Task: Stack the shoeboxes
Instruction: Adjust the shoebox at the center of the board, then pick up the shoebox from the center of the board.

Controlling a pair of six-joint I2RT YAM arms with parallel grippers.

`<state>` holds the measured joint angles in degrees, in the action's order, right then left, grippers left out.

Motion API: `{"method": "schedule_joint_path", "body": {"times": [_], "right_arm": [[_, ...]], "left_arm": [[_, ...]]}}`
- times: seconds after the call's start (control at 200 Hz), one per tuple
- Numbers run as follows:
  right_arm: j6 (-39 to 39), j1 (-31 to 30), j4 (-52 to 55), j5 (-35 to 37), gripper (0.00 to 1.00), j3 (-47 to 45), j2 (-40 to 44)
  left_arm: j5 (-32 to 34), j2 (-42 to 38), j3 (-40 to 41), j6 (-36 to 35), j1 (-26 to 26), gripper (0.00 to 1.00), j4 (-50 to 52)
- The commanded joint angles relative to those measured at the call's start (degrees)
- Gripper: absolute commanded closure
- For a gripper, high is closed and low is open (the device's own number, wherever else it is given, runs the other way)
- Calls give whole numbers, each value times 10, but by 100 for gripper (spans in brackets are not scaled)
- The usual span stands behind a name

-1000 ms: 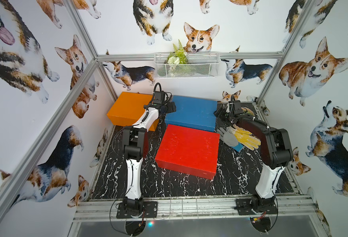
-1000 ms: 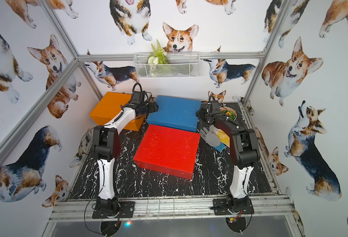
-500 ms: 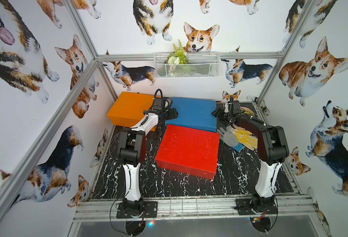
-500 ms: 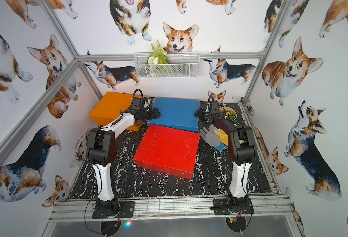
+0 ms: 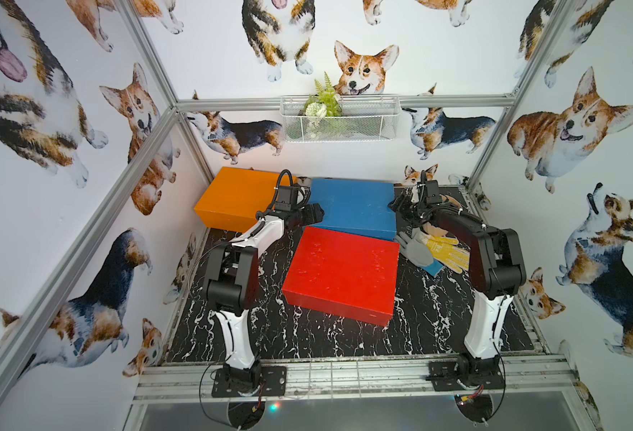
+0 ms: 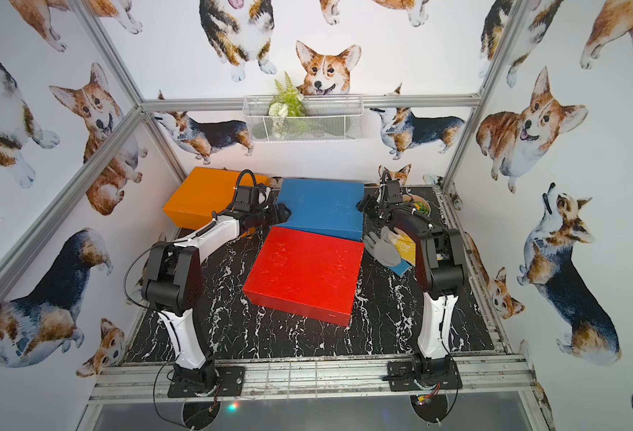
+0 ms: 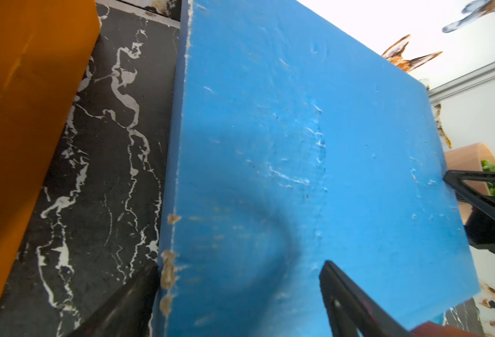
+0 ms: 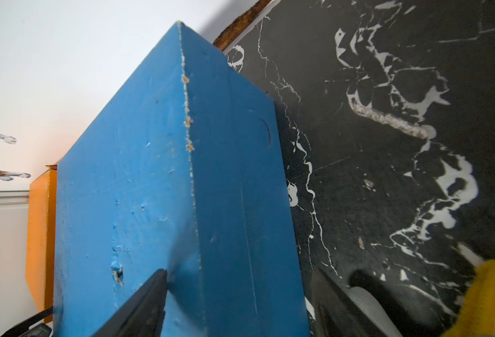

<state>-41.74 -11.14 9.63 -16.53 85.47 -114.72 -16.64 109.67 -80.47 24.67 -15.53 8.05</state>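
the left arm (image 5: 266, 231) rises from its base to a bent elbow, its forearm stretched level toward the left end of the blue shoebox (image 5: 352, 209). there the left gripper (image 5: 314, 215) has its jaws spread across that end's upper edge, one finger (image 7: 354, 303) over the lid and the other down beside the end wall. the right arm (image 5: 464, 224) mirrors this at the blue shoebox's right end, the right gripper (image 5: 397, 204) likewise spread wide, astride the edge there.

Grey glove (image 5: 415, 249), yellow glove (image 5: 451, 255) beside it; wire basket (image 5: 367, 125) on back wall.
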Motion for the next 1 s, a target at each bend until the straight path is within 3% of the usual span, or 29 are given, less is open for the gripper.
{"method": "schedule_joint_path", "body": {"times": [0.0,0.29,0.345,0.555,0.626,0.776,0.916,0.991], "right_arm": [[7,1,14,-3,22,8,4],[12,1,31,17,20,-1,37],[17,1,42,29,18,0,50],[21,1,83,73,8,-26,140],[12,0,109,101,0,-47,188],[-30,0,110,122,0,-152,321],[-60,-7,73,81,0,-281,443],[-60,-31,72,96,0,-338,499]], "left_arm": [[-13,-23,24,12,-5,12,-37],[46,-25,0,7,1,10,20],[58,-29,-7,5,2,1,31],[83,-100,6,-3,3,0,62],[84,-149,38,3,2,0,57],[112,-299,145,12,3,0,50],[128,-446,288,30,3,0,41],[133,-516,370,41,4,0,40]]}}
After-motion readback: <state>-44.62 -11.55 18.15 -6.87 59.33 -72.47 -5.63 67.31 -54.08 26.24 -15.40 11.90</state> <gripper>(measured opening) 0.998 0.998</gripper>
